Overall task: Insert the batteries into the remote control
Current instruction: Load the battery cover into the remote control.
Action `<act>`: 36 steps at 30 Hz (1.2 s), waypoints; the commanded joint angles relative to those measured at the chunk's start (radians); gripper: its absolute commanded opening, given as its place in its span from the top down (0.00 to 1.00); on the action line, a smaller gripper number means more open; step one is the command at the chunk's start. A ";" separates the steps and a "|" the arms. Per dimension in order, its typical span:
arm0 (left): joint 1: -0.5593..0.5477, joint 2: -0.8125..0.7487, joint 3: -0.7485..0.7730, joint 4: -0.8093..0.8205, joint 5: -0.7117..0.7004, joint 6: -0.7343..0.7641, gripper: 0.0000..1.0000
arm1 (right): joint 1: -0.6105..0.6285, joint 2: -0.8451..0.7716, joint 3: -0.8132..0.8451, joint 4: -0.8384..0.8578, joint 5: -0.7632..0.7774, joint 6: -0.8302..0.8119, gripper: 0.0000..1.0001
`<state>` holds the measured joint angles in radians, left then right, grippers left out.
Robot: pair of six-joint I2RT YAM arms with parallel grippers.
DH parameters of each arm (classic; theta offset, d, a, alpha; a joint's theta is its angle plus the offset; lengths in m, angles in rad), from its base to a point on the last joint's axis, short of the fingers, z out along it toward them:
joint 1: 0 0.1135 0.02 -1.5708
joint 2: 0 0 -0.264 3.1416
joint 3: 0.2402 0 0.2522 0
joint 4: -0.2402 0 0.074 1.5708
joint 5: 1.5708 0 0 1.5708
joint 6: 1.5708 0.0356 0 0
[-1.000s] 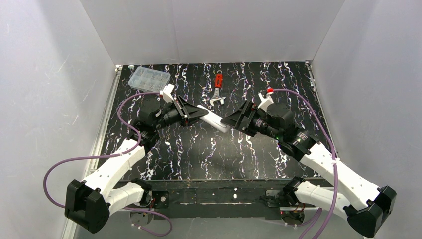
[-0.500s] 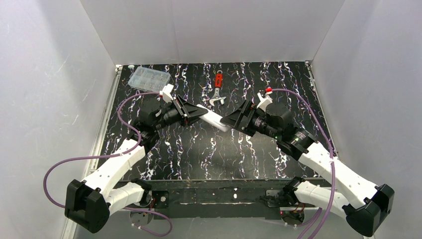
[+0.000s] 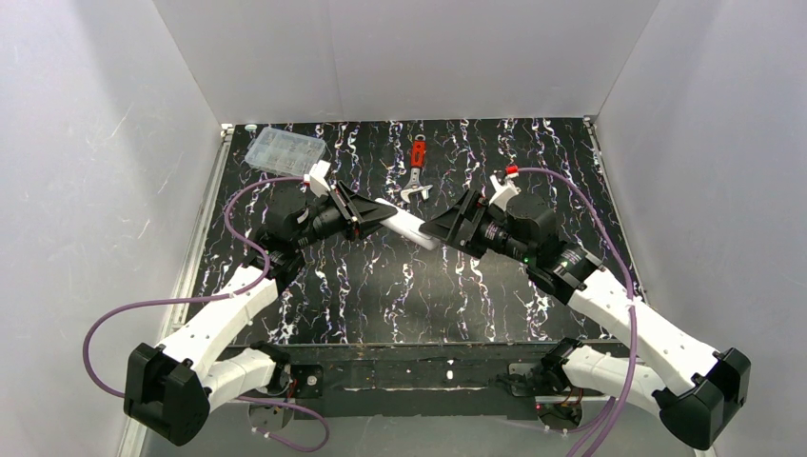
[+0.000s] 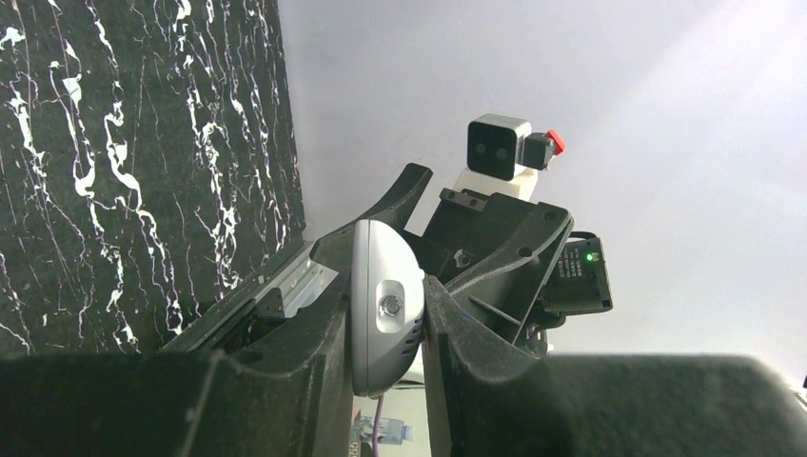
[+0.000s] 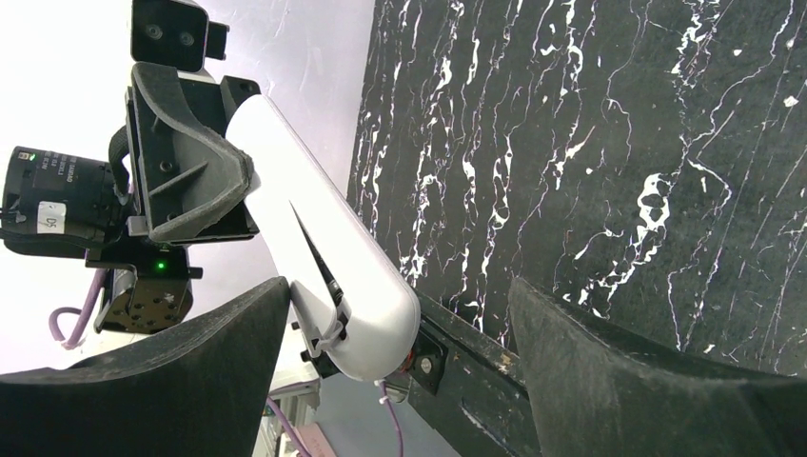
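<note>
White remote control [image 3: 410,228] sits above the black marbled worktop [image 3: 381,295], one end clamped tight in the left gripper [image 3: 388,215]. Only the right wrist view shows the right gripper [image 3: 431,228] spread wide, a finger [image 5: 190,371] on each side of the remote's free end; contact cannot be judged. From above, both arms reach inward with bent elbows, meeting mid-worktop

One white remote control [image 3: 411,227], one red-handled wrench [image 3: 416,171], one clear compartment box [image 3: 284,149] and two robot pincers, the left pincer [image 3: 390,214] and the right pincer [image 3: 427,228], over one marbled worktop [image 3: 381,290].
</note>
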<state>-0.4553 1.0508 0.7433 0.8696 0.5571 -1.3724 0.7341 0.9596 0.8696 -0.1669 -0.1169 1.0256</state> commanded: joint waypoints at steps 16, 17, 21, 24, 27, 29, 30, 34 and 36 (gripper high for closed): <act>-0.002 -0.018 0.083 0.152 0.026 -0.057 1.00 | -0.010 0.044 0.017 0.022 -0.042 -0.007 0.36; -0.002 -0.018 0.084 0.154 0.026 -0.059 1.00 | -0.012 0.042 0.014 0.025 -0.044 -0.007 0.39; -0.002 -0.017 0.085 0.157 0.021 -0.059 1.00 | -0.015 0.042 0.008 0.037 -0.054 -0.001 0.50; -0.001 -0.017 0.086 0.160 0.018 -0.060 1.00 | -0.016 0.043 0.002 0.047 -0.061 0.010 0.58; -0.003 -0.021 0.088 0.160 0.018 -0.060 1.00 | -0.019 0.043 0.000 0.057 -0.067 0.014 0.61; -0.002 -0.021 0.087 0.160 0.020 -0.059 1.00 | -0.020 0.043 0.002 0.060 -0.070 0.011 0.61; -0.002 -0.019 0.085 0.160 0.022 -0.059 1.00 | -0.020 0.042 0.003 0.063 -0.070 0.007 0.59; -0.002 -0.020 0.082 0.150 0.030 -0.044 1.00 | -0.024 0.033 0.018 0.060 -0.062 -0.021 0.41; -0.002 -0.024 0.080 0.137 0.034 -0.034 1.00 | -0.025 0.021 0.024 0.059 -0.050 -0.037 0.35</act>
<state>-0.4538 1.0588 0.7528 0.8856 0.5350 -1.3949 0.7136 0.9897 0.8772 -0.0761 -0.1894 1.0409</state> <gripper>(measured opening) 0.237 0.607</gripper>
